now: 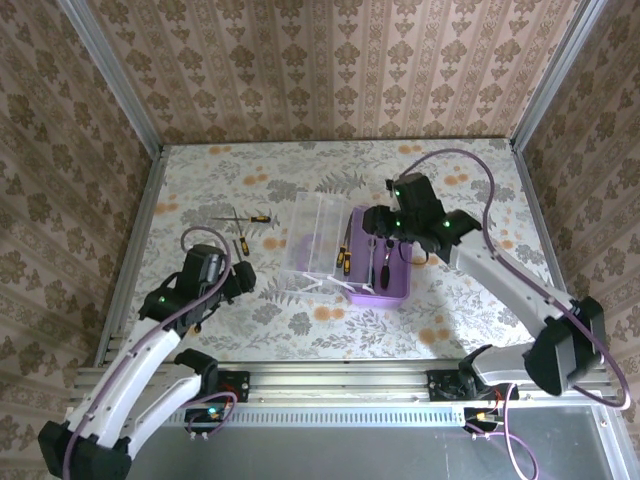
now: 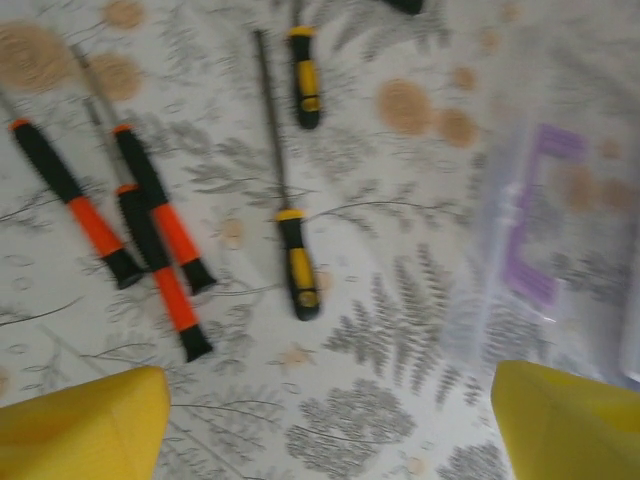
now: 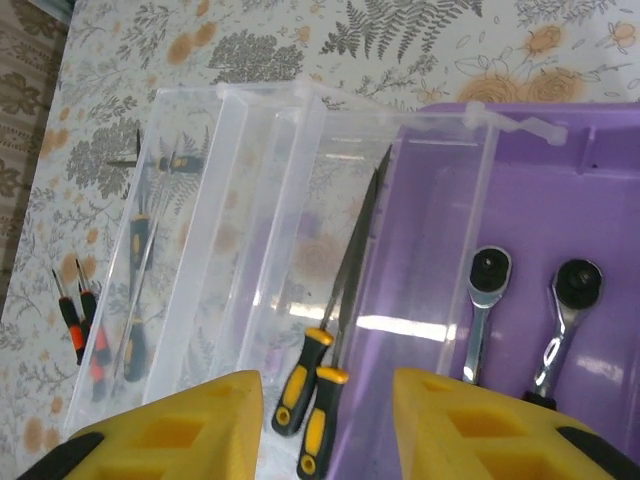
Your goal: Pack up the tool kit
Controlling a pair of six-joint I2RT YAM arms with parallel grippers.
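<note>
The small rectangular purple plastic box [image 1: 392, 282] sat right of the table's centre, its long axis running away from the arms' bases. Its clear lid [image 1: 312, 232] lay swung open on its left side. In the left wrist view, three orange-and-black-handled screwdrivers [image 2: 160, 210] lay close together on the floral-patterned table [image 2: 400, 420], roughly parallel, with their shafts toward the upper left. Two yellow-and-black-handled screwdrivers [image 2: 298, 270] lay just beside them, nearly upright in that view. The left gripper [image 2: 330, 400] hovered over them, its fingers spread wide and holding nothing. The right gripper [image 3: 325, 390] hung over the box, its fingers partly apart and empty, above two metal ratchet wrenches [image 3: 485, 310] lying inside.
</note>
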